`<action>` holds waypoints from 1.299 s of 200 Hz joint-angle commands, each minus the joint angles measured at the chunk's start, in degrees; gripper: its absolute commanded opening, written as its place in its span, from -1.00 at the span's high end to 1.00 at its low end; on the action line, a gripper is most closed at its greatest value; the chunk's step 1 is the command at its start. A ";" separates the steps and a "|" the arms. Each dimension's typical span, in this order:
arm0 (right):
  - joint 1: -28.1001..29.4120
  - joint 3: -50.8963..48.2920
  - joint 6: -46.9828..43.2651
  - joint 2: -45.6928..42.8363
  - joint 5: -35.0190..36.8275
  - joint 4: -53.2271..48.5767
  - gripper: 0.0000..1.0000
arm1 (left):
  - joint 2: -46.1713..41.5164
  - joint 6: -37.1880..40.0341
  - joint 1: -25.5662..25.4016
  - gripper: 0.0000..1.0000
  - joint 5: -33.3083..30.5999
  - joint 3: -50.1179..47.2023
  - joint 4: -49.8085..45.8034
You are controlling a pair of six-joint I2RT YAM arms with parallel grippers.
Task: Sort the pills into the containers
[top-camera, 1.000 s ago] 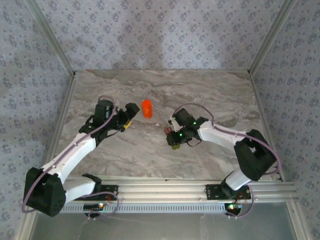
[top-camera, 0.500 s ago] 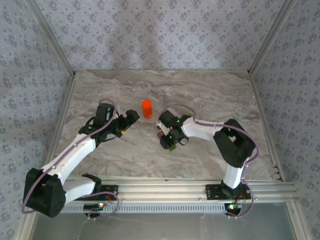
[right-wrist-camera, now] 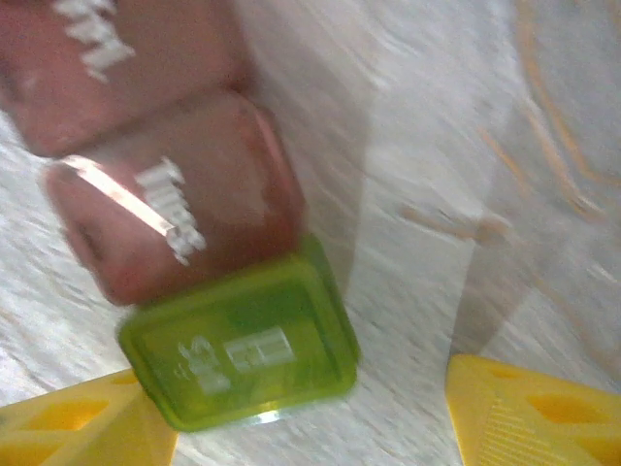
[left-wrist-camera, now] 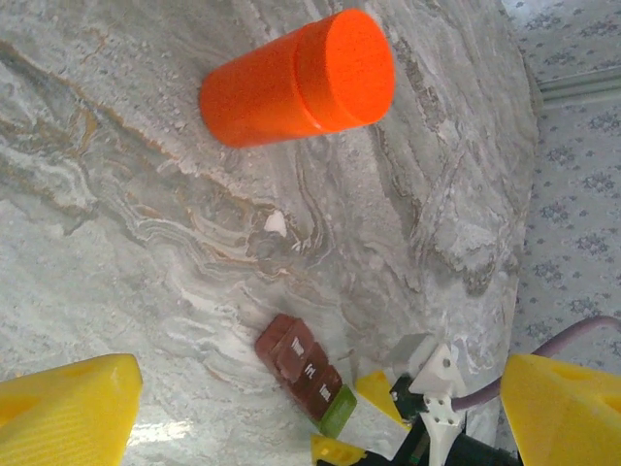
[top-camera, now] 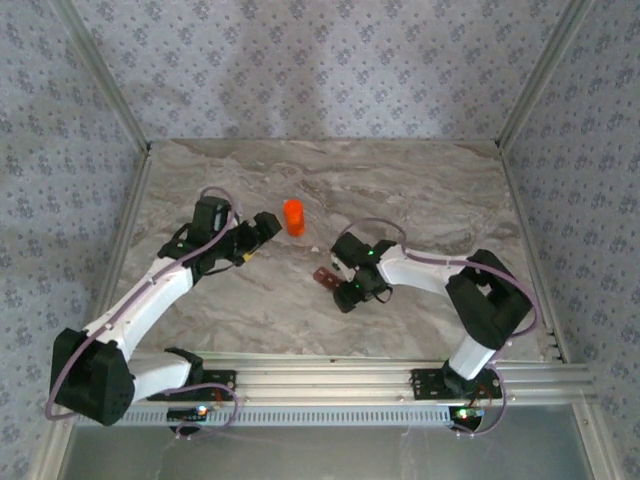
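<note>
Two risks. My right claw (right-wrist-camera: 306, 417) is spread wider than the containers (right-wrist-camera: 194, 243) and grips nothing — the strip lies flat on the counter (right-wrist-camera: 466, 146), green end between my fingers, close against one. A sideways drift could shove it askew. Left claw (top-camera: 268, 222) is wide open, empty, near the orange bottle (left-wrist-camera: 291, 83) — a nudge could topple it.

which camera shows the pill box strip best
Left wrist view: the pill box strip lies whole and sharp, red-brown with a green end. The right wrist view blurs in close on that green end; the top view, the strip as a tiny sliver.
</note>
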 commanded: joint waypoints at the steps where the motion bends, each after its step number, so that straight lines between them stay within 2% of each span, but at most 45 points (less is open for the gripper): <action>1: -3.47 -1.59 3.37 -2.86 2.55 -2.86 -0.45 | 1.35 3.76 -0.74 -0.91 0.86 3.53 -3.09; 32: -10.03 -0.23 4.36 -3.52 3.39 -4.37 -0.41 | 4.12 7.56 -3.39 -0.92 0.29 7.31 -6.16; 65: -13.50 1.78 5.02 -6.74 1.71 -7.09 -0.40 | 7.61 12.56 -6.96 -0.92 -1.06 11.25 -10.35; 96: -15.55 0.84 10.42 -13.00 -4.47 -5.48 -0.40 | 10.63 17.36 -9.91 -0.93 -1.99 13.43 -14.20; 126: -15.28 0.86 15.12 -12.58 -7.81 0.62 -0.42 | 14.09 21.42 -13.16 -0.93 -1.53 14.23 -16.95; 145: -14.24 1.12 17.39 -10.10 -8.46 3.12 -0.42 | 15.85 23.55 -14.75 -0.93 -4.63 14.22 -19.01; 198: -10.01 4.03 18.41 -3.71 -6.49 4.19 -0.42 | 18.13 29.85 -17.03 -0.90 -12.34 12.45 -21.41; 260: -8.90 4.02 18.95 0.25 -4.42 4.42 -0.42 | 20.78 33.41 -21.03 -0.89 -16.63 10.54 -22.19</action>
